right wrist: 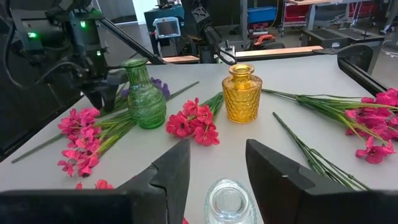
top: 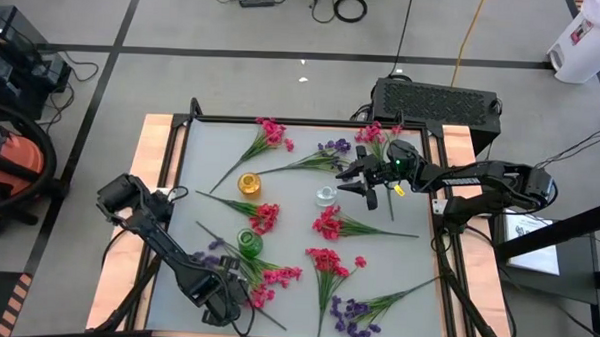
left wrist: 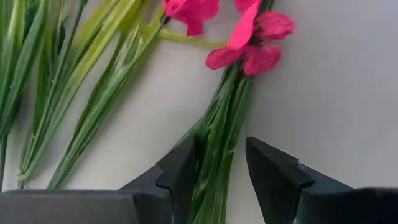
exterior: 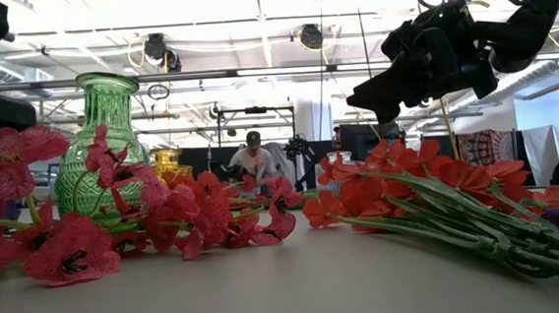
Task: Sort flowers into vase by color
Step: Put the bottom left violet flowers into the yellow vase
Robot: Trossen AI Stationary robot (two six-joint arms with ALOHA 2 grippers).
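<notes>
Pink-red and purple sprigs lie flat and scattered on the grey table (top: 396,292). A green vase (top: 249,243), a yellow vase (top: 249,184) and a clear glass vase (top: 326,196) stand upright among them. My left gripper (top: 230,302) is low at the near left, open. The green stem (left wrist: 217,155) of a pink sprig (left wrist: 249,43) runs between its fingers. My right gripper (top: 364,186) hangs raised over the table's far middle, open. The clear vase (right wrist: 229,202) stands below and between its fingers, untouched. My left gripper has the pink sprig's stem (left wrist: 214,174) lying along the gap between its open fingers, close against the inner side of one finger (left wrist: 183,171). Whether that finger touches the stem, I cannot tell. The sprig lies flat on the table.
More green stems (left wrist: 74,93) lie beside the left gripper. The green vase (right wrist: 144,93) and yellow vase (right wrist: 242,93) stand beyond the clear one, with pink sprigs (right wrist: 193,121) between. A black frame (top: 312,122) rims the table. People stand in the room behind (exterior: 253,158).
</notes>
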